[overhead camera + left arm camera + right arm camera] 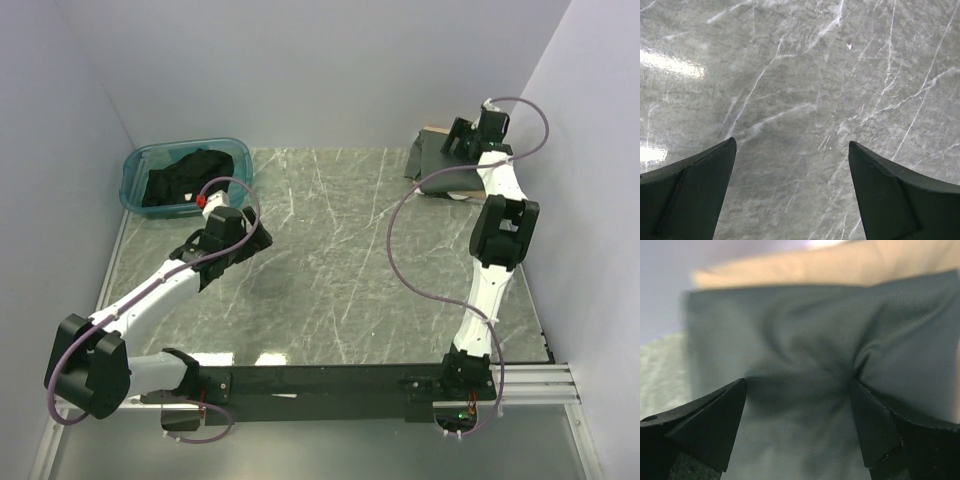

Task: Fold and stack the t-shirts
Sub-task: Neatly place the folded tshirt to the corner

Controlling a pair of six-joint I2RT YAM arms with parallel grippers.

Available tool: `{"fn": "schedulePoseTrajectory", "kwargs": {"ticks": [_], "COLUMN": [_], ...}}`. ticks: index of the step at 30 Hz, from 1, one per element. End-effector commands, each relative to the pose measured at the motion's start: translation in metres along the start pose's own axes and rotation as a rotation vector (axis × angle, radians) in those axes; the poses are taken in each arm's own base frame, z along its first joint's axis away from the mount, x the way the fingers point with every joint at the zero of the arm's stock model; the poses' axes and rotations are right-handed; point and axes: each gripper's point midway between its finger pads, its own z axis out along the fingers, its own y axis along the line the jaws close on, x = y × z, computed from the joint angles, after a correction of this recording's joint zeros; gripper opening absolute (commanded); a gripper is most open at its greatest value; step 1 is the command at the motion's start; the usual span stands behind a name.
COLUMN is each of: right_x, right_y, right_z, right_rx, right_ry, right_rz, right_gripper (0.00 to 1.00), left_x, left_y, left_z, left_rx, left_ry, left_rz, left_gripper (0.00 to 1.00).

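Observation:
A dark charcoal-grey t-shirt (432,163) lies folded at the table's far right. In the right wrist view this grey shirt (805,340) lies on top of a tan one (840,265), and its cloth is puckered. My right gripper (462,138) (797,385) is open over it. Both fingertips (735,390) are above the cloth and no fold is pinched between them. A black t-shirt (183,180) lies crumpled in the teal tub (135,165) at the far left. My left gripper (252,240) (792,145) hangs open over bare table, holding nothing.
The marble table (330,260) lies between the two arms. Grey walls close in the back and both sides. A bit of white (456,197) shows at the near edge of the stack. A purple cable (405,270) loops off the right arm.

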Motion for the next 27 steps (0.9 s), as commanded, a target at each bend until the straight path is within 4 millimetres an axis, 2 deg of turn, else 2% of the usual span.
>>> {"fn": "schedulePoseTrajectory", "kwargs": {"ticks": [1,5,6,7,10,11,14,16,17,18,20,21,23,24,26,27], "right_x": [-0.010,-0.013,-0.009,-0.014,-0.018,-0.020,-0.044,-0.065,-0.082,-0.082,-0.094,-0.092,-0.097,-0.084,-0.071,-0.055], "right_y": [-0.024,-0.035,-0.039,-0.039,-0.026,-0.013,0.008,0.025,0.034,0.035,0.041,0.045,0.051,0.054,0.070,0.076], "right_z": [0.001,0.004,0.002,0.001,-0.006,-0.012,-0.035,-0.061,-0.084,-0.091,-0.111,-0.128,-0.144,-0.158,-0.169,-0.181], "right_rx": [0.053,-0.001,-0.012,-0.050,-0.181,-0.260,-0.374,-0.436,-0.455,-0.449,-0.455,-0.452,-0.441,-0.428,-0.432,-0.436], "right_ry": [-0.013,-0.008,0.000,-0.018,-0.008,0.004,-0.040,-0.087,-0.125,-0.128,-0.177,-0.191,-0.258,-0.253,-0.262,-0.249], "right_rz": [0.032,0.139,0.162,0.177,0.226,0.239,0.253,0.239,0.237,0.245,0.237,0.238,0.220,0.222,0.203,0.208], "right_gripper": [0.91,0.91,0.91,0.91,0.91,0.91,0.92,0.92,0.92,0.92,0.92,0.92,0.93,0.93,0.93,0.93], "left_x": [-0.008,-0.002,-0.002,-0.002,-0.007,-0.008,-0.014,-0.018,-0.020,-0.022,-0.025,-0.025,-0.023,-0.022,-0.019,-0.018], "left_y": [0.001,0.004,0.005,0.006,0.003,0.002,-0.003,-0.004,-0.004,-0.004,-0.005,-0.004,0.001,0.001,0.001,0.001], "left_z": [0.003,0.004,0.004,0.004,-0.001,-0.003,-0.012,-0.022,-0.026,-0.029,-0.041,-0.044,-0.050,-0.051,-0.055,-0.056], "left_rx": [-0.022,-0.029,-0.030,-0.035,-0.030,-0.020,0.004,0.018,0.019,0.024,0.048,0.058,0.059,0.061,0.080,0.086], "left_ry": [-0.025,-0.010,-0.008,-0.007,-0.021,-0.022,-0.040,-0.053,-0.061,-0.067,-0.089,-0.094,-0.104,-0.104,-0.099,-0.097], "left_rz": [0.002,-0.002,-0.006,-0.006,-0.012,-0.012,-0.016,-0.012,-0.014,-0.020,-0.026,-0.027,-0.050,-0.053,-0.055,-0.054], "left_gripper": [0.99,0.99,0.99,0.99,0.99,0.99,0.99,0.99,0.99,0.99,0.99,0.99,0.99,0.99,0.99,0.99]}}
